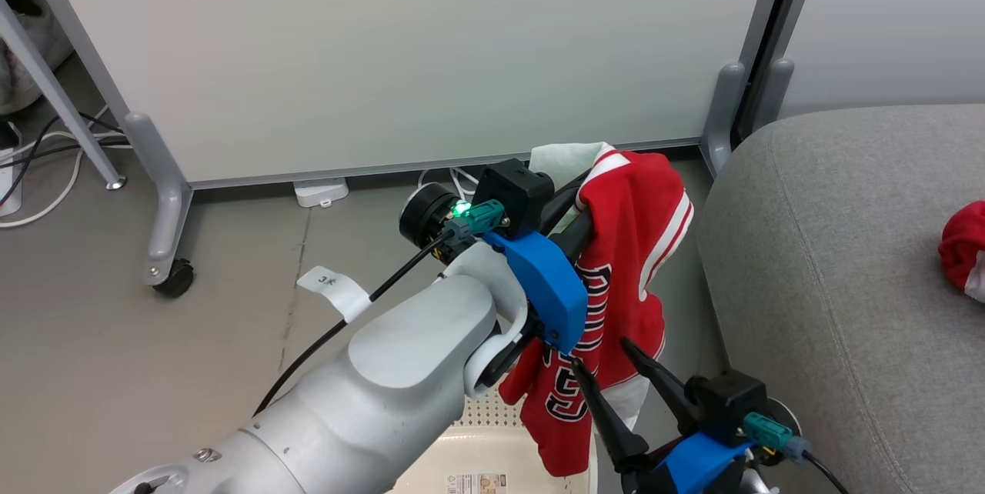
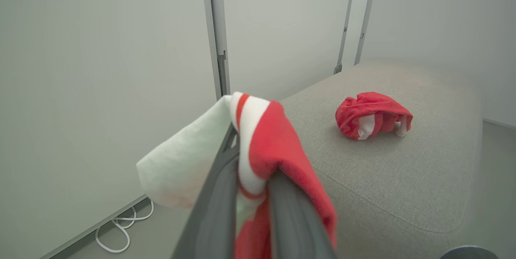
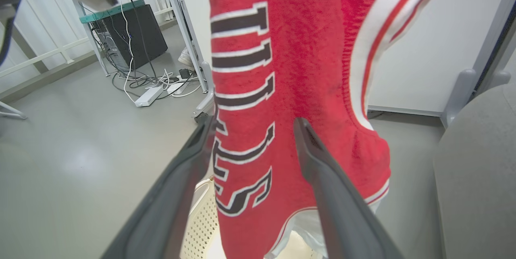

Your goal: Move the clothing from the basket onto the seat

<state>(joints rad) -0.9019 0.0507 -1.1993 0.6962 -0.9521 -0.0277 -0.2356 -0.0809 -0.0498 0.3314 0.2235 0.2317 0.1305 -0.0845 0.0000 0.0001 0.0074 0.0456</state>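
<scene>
My left gripper [image 1: 583, 198] is shut on the top edge of a red jersey [image 1: 623, 263] with white trim and black-and-white block lettering. It hangs in the air over the cream perforated basket [image 1: 469, 459] at the bottom edge. In the left wrist view the fingers [image 2: 217, 198] pinch the jersey's [image 2: 274, 142] striped hem. My right gripper [image 1: 599, 352] stands open just beside the jersey's lower half; in its own view the lettered jersey [image 3: 290, 89] hangs between and beyond the spread fingers [image 3: 318, 162]. A second, crumpled red garment [image 2: 373, 115] lies on the grey seat [image 1: 846, 286].
A white partition panel [image 1: 400, 48] on grey castor feet [image 1: 165, 209] stands behind the basket, close to the seat's left edge. Cables [image 1: 46, 163] and a white power block [image 1: 319, 191] lie on the grey floor. A paper tag [image 1: 332, 288] hangs on the left arm's cable.
</scene>
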